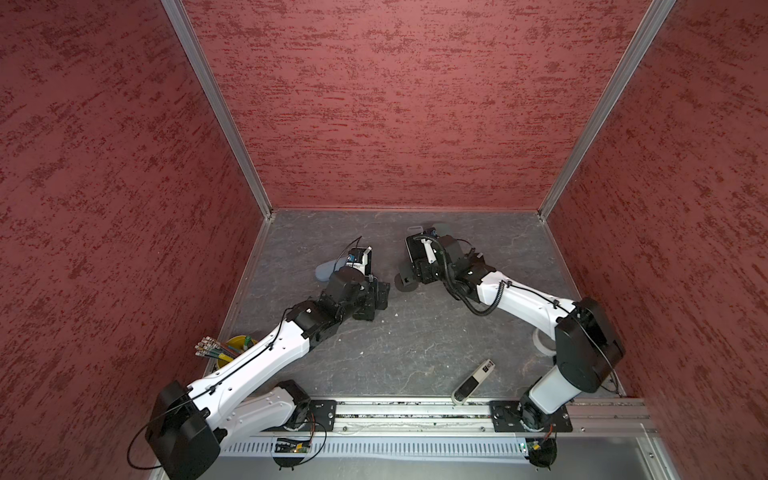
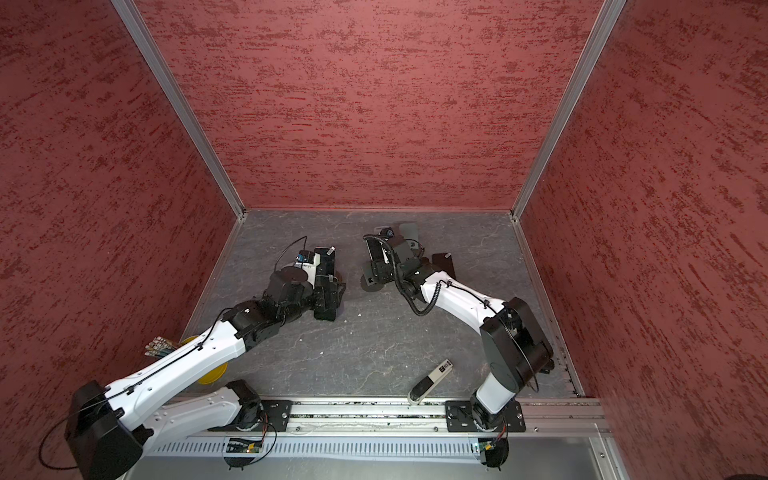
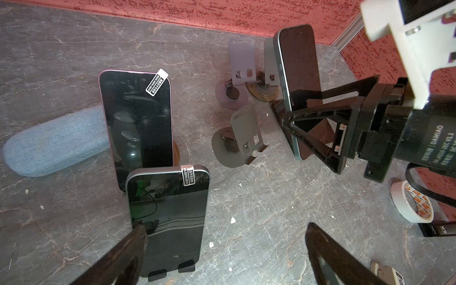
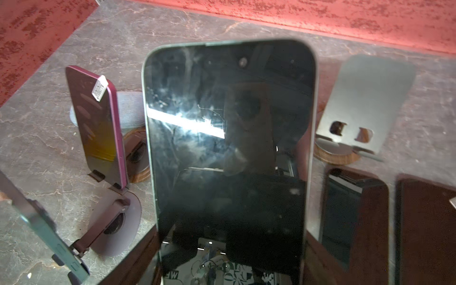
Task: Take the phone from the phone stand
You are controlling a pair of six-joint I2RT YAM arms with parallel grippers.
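Right gripper point(image 3: 296, 111) pinching the green-edged phone point(image 4: 229, 148) near its lower end, phone upright; left gripper point(image 3: 227, 229) spread wide near the grey phone point(image 3: 170, 209).

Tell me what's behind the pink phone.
A blue-grey fabric case lies behind the pink phone, one end hidden by it. The wooden stand base peeks out beside the phone; the stand's backrest is covered.

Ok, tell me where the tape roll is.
In a top view the tape roll lies on the right, toward the near edge, half hidden under the right arm's elbow.
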